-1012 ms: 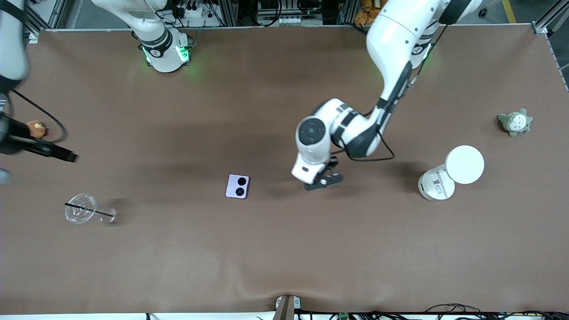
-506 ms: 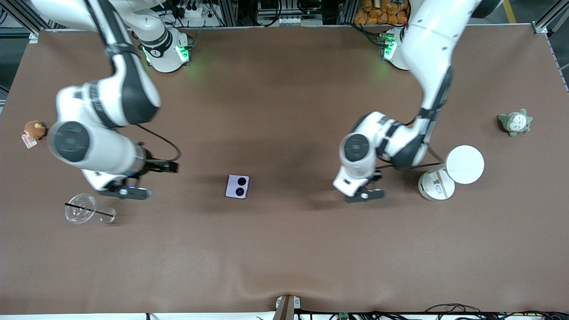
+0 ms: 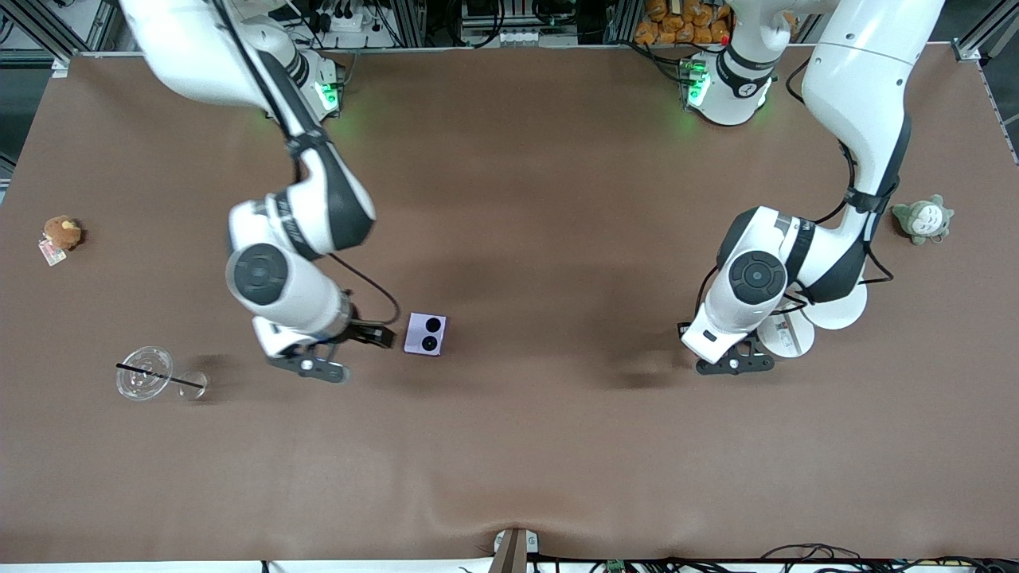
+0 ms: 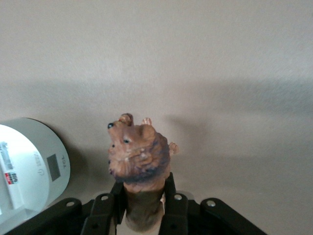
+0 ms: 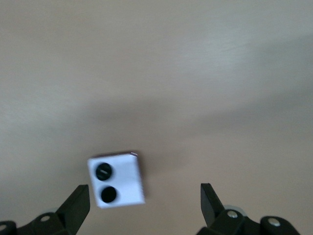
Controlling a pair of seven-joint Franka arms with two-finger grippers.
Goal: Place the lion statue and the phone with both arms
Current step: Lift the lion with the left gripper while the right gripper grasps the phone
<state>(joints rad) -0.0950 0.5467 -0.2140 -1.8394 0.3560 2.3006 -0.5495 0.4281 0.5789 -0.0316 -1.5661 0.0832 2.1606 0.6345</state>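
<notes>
The left hand (image 4: 142,215) holds the lion statue (image 4: 139,159), its fingers closed on the lower body so that the head stands free above them. It hangs over the surface (image 3: 509,446) just beside the white cylindrical device (image 3: 788,334), toward the left arm's end. The right hand (image 5: 144,200) has its fingers wide and holds nothing. It hovers over the surface just beside the phone (image 3: 426,333), which lies flat near the middle with its two camera circles facing up.

For the phone, the right hand probably should first come fully over it, because in the right wrist view the phone sits nearer to one finger than to the other. The phone is thin and flat, so the fingers must go down almost to the surface and close on its two side edges; a shallow grip may slip.

For the lion statue, the left hand should lower it until its base touches the surface before it opens, and should keep apart from the white device.
</notes>
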